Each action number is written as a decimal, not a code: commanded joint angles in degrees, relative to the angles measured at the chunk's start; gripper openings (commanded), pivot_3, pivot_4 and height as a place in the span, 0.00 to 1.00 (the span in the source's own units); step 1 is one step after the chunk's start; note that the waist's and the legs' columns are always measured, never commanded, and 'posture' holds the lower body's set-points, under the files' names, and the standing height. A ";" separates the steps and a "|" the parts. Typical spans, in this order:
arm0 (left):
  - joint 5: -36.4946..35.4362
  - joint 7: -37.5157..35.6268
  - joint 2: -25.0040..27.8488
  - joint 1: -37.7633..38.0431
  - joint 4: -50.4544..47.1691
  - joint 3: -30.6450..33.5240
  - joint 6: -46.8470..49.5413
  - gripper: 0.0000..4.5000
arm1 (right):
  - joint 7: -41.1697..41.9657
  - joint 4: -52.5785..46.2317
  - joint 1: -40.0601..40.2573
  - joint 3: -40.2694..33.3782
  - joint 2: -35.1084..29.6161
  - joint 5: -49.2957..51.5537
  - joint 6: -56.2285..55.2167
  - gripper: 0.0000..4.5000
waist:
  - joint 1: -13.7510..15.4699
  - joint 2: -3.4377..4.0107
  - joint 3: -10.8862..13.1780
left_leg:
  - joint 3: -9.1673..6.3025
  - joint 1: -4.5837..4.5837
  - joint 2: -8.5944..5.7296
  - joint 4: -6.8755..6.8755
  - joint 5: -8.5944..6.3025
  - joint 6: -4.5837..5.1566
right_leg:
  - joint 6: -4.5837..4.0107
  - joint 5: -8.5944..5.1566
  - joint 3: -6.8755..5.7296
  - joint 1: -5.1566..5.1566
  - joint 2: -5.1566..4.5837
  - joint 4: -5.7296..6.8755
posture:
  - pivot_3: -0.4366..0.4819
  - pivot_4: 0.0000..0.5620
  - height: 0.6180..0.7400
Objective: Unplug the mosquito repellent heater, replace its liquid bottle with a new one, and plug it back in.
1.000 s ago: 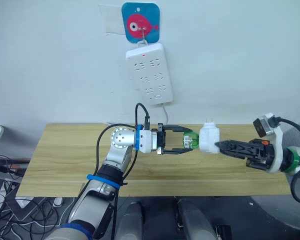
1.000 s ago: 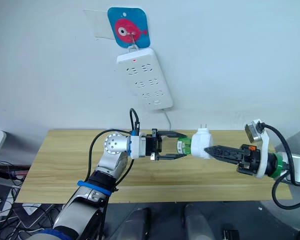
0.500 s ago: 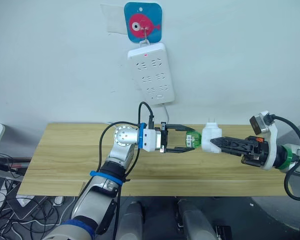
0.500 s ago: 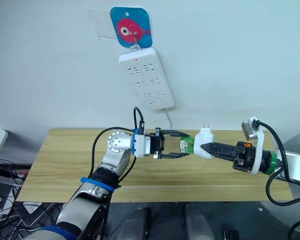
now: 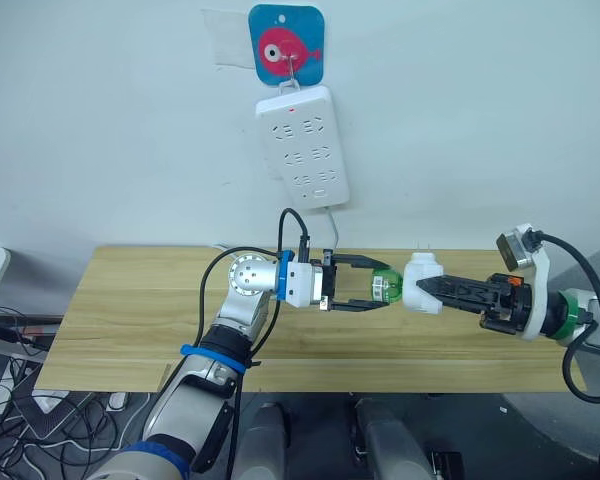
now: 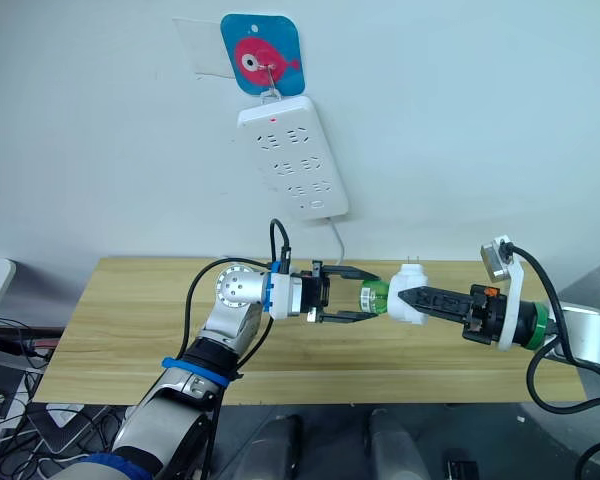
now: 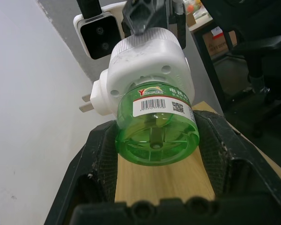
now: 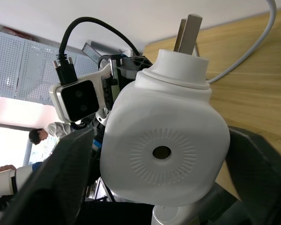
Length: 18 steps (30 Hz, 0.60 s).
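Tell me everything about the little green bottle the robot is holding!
The liquid bottle is small, round, see-through green plastic, with a white barcode label and ribs on its flat bottom. It lies sideways above the wooden table, its neck end tucked into the white mosquito repellent heater. The left gripper has a black finger on each side of it; the right gripper holds the heater from the other end.
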 commanded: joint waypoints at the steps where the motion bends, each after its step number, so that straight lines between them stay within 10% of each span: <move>1: -1.04 -0.43 -0.30 0.07 -2.36 -0.37 -0.12 0.50 | -0.09 -2.12 0.62 -1.00 0.21 1.41 -0.66 0.68 | 0.00 0.00 0.00 | 0.00 0.00 0.00 0.00 0.00 0.00 | 0.00 0.00 0.00 0.00 0.00 0.00 | 0.55 0.45 1.00; 8: -3.04 -0.64 -0.21 0.72 -4.62 -0.50 7.23 0.50 | 0.01 -3.93 1.52 -1.40 -1.42 1.41 -1.32 0.68 | 0.00 0.00 0.00 | 0.00 0.00 0.00 0.00 0.00 0.00 | 0.02 -0.01 0.00 0.00 0.00 0.00 | 0.55 0.45 1.00; 18: -29.54 5.20 8.96 -3.49 -19.38 0.95 94.89 0.50 | 4.35 -11.17 2.83 -2.21 -9.98 1.40 -2.58 0.68 | -0.72 0.00 0.01 | -0.27 -0.05 0.14 0.08 0.00 0.00 | 0.28 -0.17 -0.29 0.00 0.13 0.06 | 0.54 0.44 1.00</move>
